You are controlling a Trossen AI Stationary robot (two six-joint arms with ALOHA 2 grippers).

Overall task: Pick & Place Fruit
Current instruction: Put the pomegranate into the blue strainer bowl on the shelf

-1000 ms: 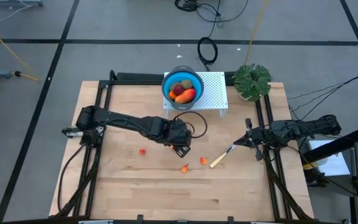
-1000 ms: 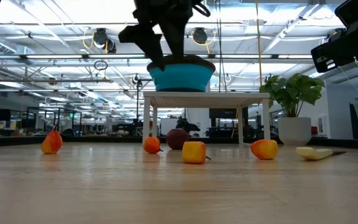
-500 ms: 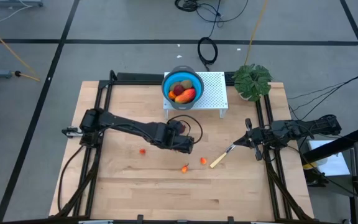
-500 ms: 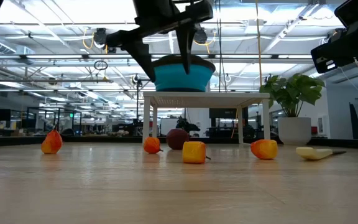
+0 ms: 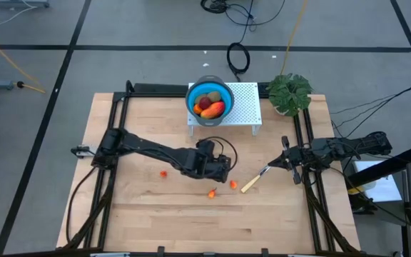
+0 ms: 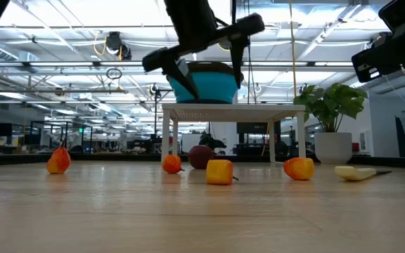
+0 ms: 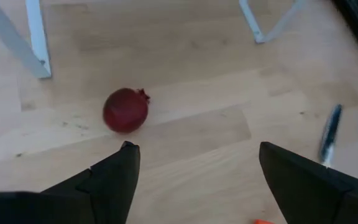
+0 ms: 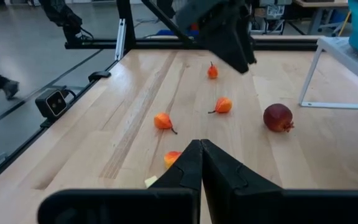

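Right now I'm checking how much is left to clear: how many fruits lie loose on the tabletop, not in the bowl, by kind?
Small orange pieces: 4
Dark red ball: 1
Total loose on the table: 5

bare tabletop (image 7: 185, 140) around red ball (image 7: 125, 111), rack legs (image 7: 37, 38) behind
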